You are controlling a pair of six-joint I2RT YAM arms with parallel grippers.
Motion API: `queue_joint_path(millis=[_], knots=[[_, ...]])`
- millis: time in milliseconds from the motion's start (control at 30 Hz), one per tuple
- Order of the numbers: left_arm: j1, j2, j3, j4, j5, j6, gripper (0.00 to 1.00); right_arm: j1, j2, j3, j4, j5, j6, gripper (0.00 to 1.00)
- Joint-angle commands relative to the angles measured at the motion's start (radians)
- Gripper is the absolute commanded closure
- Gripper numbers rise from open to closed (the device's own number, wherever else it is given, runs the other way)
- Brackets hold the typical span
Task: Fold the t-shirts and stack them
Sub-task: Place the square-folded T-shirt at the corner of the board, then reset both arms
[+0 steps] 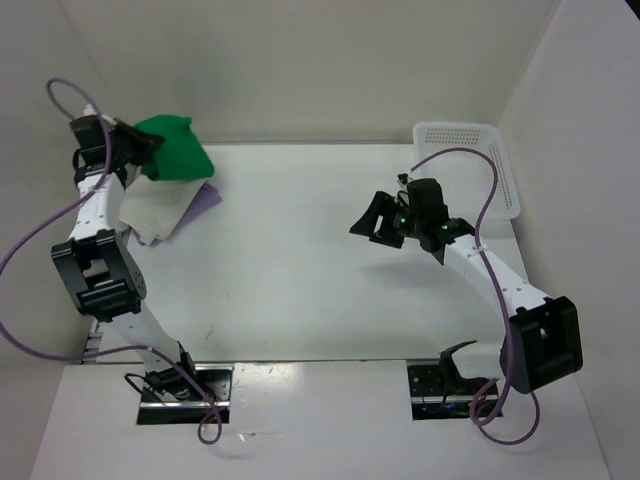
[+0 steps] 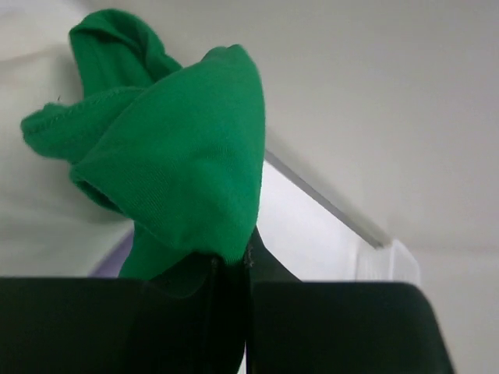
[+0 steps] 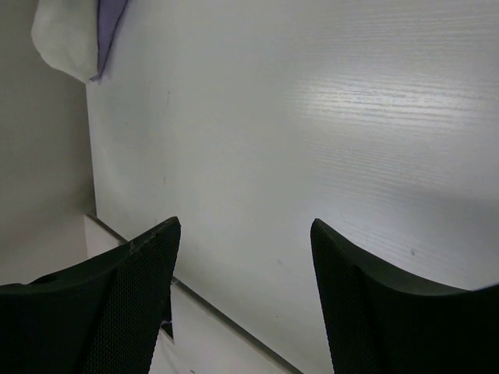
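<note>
Around the work we see a white perforated plastic basket (image 1: 506, 172) at the far right corner of the pale counter (image 1: 300, 285), well apart from the cloth. Purple cables (image 1: 30, 250) loop off both arms. In the right wrist view the counter shows a faint wood grain.

At the far left, the white t-shirt (image 1: 150, 215) lies fairly flat on the counter. The lavender t-shirt (image 1: 207, 196) shows along its right edge, touching it. The green t-shirt (image 1: 178, 150) is bunched into a soft lump at the far edge of that pile and overlaps it in the top view. From the left wrist we make out its fine knit and a stitched hem curling over at the upper left.

The left arm reaches straight out along the left side, its wrist near the far left corner. The left end effector (image 1: 140, 148) is clamped on a fold of the green t-shirt, its black fingers nearly together with cloth pinched between them.

The right arm bends inward from its base and points left over the middle of the counter. The right end effector (image 1: 375, 227) is spread wide and grips nothing; its dark fingers (image 3: 132, 296) look finely dimpled.
</note>
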Motion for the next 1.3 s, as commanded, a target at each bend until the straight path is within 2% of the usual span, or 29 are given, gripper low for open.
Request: queue_joint_path(millis=[0,33,100,167,233,400,567,800,933,1133,1267], knots=[[0.095,-0.077,-0.167,0.008,-0.030,0.004,0.87,-0.012,0.005,0.046,-0.001,-0.032,-0.046,0.27],[0.124,-0.093,-0.216,0.017,-0.058,-0.008,0.84,-0.012,0.005,0.046,-0.010,-0.042,-0.055,0.27],[0.221,-0.146,-0.358,0.071,-0.086,-0.040,0.59,-0.012,0.005,0.046,-0.019,-0.051,-0.055,0.27],[0.269,-0.183,-0.412,0.080,-0.112,-0.051,0.39,-0.012,-0.006,0.046,-0.019,-0.063,-0.065,0.26],[0.298,-0.228,-0.439,0.059,-0.126,-0.033,0.01,-0.012,-0.018,0.018,-0.019,-0.081,-0.065,0.22],[0.298,-0.372,-0.492,-0.031,-0.207,-0.004,0.00,-0.003,-0.060,-0.029,-0.019,-0.101,-0.055,0.15],[0.298,-0.522,-0.563,-0.137,-0.256,0.016,0.00,-0.003,-0.095,-0.060,-0.063,-0.092,-0.066,0.00],[0.289,-0.731,-0.725,-0.332,-0.189,0.079,0.00,-0.003,-0.161,-0.080,-0.142,-0.042,-0.085,0.00],[0.232,-0.800,-0.749,-0.455,-0.149,0.149,0.00,0.007,-0.227,-0.103,-0.151,-0.058,-0.085,0.00],[0.119,-0.855,-0.767,-0.440,0.017,0.133,0.00,0.007,-0.290,-0.123,-0.140,-0.106,-0.075,0.00],[0.045,-0.864,-0.767,-0.384,0.098,0.120,0.00,0.007,-0.354,-0.123,-0.151,-0.048,-0.075,0.00]])
